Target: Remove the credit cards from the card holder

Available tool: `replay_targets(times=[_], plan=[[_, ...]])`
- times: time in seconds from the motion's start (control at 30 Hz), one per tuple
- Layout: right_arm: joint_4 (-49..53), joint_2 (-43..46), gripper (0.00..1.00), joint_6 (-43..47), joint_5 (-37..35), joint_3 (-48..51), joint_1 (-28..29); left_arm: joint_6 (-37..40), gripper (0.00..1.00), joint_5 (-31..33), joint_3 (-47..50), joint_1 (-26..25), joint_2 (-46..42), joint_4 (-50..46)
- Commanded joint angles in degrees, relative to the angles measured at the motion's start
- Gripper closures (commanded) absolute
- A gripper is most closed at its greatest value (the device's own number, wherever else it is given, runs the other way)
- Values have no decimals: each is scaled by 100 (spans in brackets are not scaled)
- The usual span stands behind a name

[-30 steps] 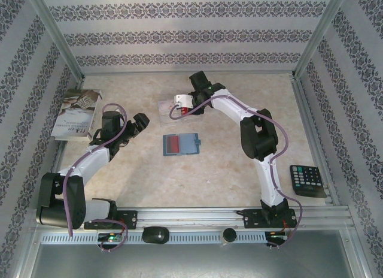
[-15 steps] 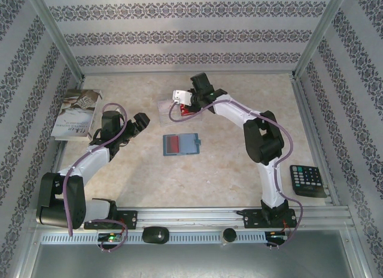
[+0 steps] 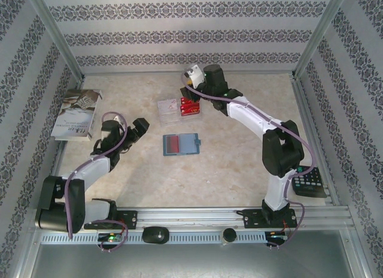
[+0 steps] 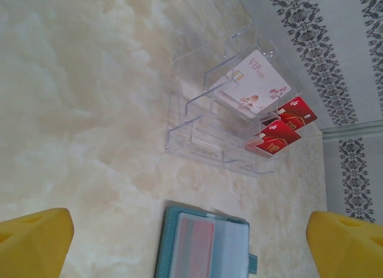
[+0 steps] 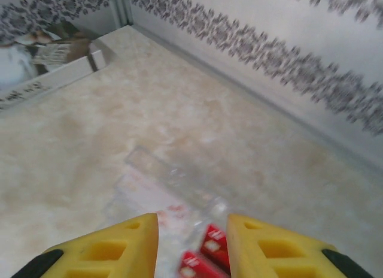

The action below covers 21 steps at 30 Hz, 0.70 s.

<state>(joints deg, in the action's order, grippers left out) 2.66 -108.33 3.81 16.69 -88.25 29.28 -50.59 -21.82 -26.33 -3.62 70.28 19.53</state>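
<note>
The teal card holder (image 3: 181,144) lies open on the table, a red card showing through its left sleeve; from the left wrist it sits low in the frame (image 4: 206,242). My left gripper (image 3: 139,126) (image 4: 188,248) hovers to its left, open and empty. Two red credit cards (image 3: 191,109) (image 4: 281,131) (image 5: 209,254) rest at the right end of the clear tray (image 3: 168,108) (image 4: 221,116), and a pale card (image 4: 254,86) lies in the tray. My right gripper (image 3: 192,77) (image 5: 192,248) hangs open above and behind the tray, nothing between its fingers.
A white booklet (image 3: 76,113) (image 5: 42,56) lies at the far left by the wall. A black calculator (image 3: 306,181) sits at the right edge, partly behind the right arm. Patterned walls enclose the table on three sides.
My right gripper has drawn back from over the clear tray toward the rear wall, leaving the red cards in plain sight at the tray. The left arm has barely shifted.
</note>
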Motion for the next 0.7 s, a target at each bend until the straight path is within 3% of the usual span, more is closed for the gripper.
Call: replay_targets(times=[0.0, 0.1, 0.2, 0.37, 0.67], plan=[[914, 32, 65, -1059, -440, 347, 601, 140, 0, 483, 99, 71, -762, -320], [1792, -131, 65, -916, -1217, 278, 1068, 270, 0, 804, 281, 68, -1424, -697], [1914, -132, 66, -1146, -1145, 648, 1361, 137, 0, 879, 640, 72, -1922, -564], [2240, -476, 64, -841, -1889, 747, 2026, 284, 0, 883, 713, 72, -2270, -892], [2231, -1074, 62, -678, -2441, 380, 2244, 510, 3, 855, 755, 72, -2522, -1200]])
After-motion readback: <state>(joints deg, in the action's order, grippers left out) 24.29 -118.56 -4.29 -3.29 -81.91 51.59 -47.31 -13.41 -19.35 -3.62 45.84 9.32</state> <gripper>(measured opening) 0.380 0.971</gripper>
